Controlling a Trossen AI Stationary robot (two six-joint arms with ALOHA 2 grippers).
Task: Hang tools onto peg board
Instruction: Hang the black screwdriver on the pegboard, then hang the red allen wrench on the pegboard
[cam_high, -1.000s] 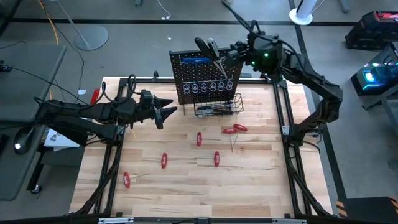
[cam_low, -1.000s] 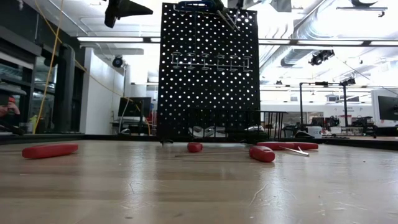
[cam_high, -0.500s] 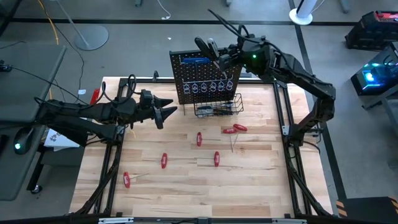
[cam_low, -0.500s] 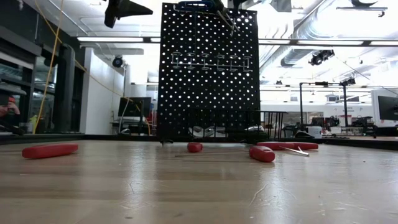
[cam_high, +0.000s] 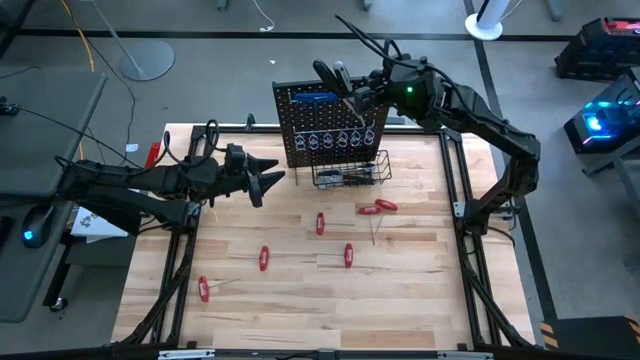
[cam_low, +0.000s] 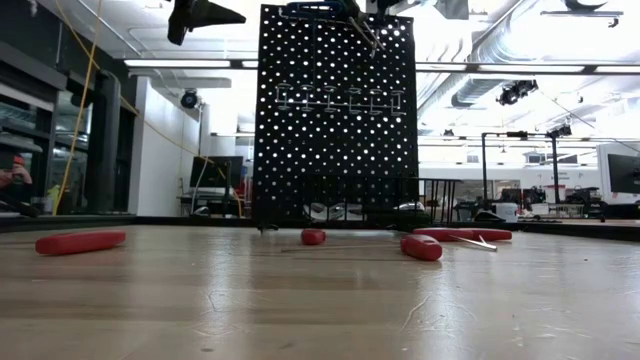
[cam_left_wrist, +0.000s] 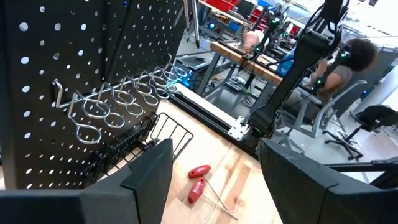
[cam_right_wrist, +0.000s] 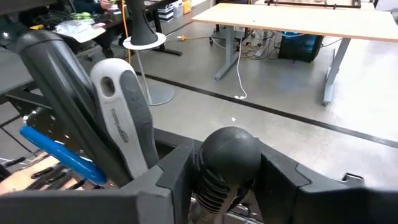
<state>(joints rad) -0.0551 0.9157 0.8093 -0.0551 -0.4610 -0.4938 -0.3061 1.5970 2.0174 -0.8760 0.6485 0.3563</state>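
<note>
The peg board (cam_high: 328, 128) stands upright at the table's (cam_high: 420, 300) far edge, a black perforated panel with a row of metal loop hooks (cam_high: 335, 140) and a wire basket (cam_high: 350, 172) at its foot. Open wood spreads across the near half, dotted with red-handled tools (cam_high: 320, 224) lying mostly near-to-far. The right gripper (cam_high: 362, 92) is up at the board's top right, fingers around a black round-ended screwdriver handle (cam_right_wrist: 229, 154), its shaft slanting down across the board. The left gripper (cam_high: 272, 180) hangs left of the board, parted and empty.
</note>
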